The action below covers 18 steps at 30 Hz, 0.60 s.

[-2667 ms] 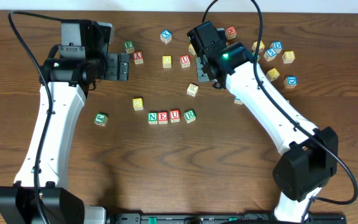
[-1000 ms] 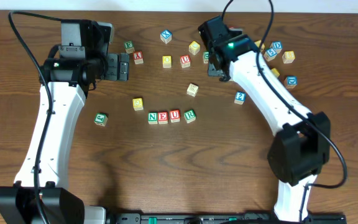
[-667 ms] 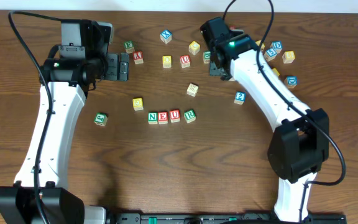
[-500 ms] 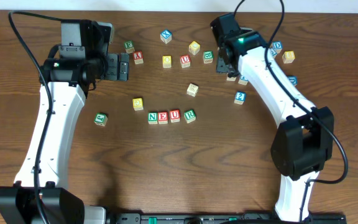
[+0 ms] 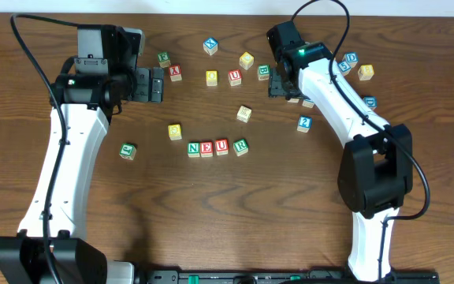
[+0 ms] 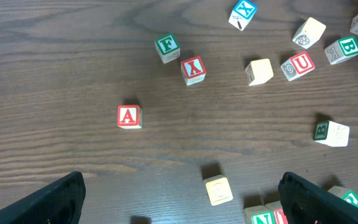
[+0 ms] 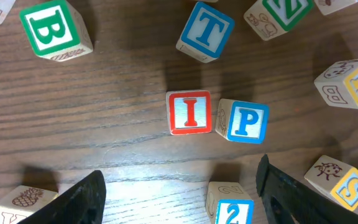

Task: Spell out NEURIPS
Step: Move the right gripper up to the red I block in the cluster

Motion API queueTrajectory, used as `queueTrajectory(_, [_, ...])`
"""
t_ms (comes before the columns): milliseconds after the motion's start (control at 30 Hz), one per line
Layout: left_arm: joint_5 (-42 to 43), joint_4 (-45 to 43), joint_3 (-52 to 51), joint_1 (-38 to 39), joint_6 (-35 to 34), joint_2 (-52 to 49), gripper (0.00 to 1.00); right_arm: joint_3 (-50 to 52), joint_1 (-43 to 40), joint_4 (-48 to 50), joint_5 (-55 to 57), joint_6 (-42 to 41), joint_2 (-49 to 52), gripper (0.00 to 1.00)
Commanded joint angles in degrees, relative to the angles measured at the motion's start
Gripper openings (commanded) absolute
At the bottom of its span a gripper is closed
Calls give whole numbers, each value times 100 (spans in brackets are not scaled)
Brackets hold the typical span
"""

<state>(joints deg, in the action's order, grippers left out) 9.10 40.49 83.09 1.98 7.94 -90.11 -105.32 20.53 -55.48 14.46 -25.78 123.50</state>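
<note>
Right wrist view: the right gripper (image 7: pixel 179 180), jaws wide and empty, has swung over the red I cube (image 7: pixel 189 112), the next letter for the NEUR row (image 5: pixel 217 147); the left gripper (image 6: pixel 180 186) gapes wide too.

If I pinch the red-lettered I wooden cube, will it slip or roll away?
Probably not: the red-lettered wooden I cube sits flat-faced on the table, so rolling seems unlikely. It looks rigid and likely light. The blue-lettered P cube close beside it may get nudged.

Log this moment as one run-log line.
NEUR row: laid | right gripper: open near I cube, P cube beside | left gripper: open, empty
</note>
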Motion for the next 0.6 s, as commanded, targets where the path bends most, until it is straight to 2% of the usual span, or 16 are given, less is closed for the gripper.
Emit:
queueTrajectory(0, [35, 0, 149, -20, 61, 24, 98, -63, -42, 9, -31, 234, 66, 73])
queueTrajectory(567, [35, 0, 146, -20, 61, 24, 98, -63, -48, 142, -155, 317, 603, 72])
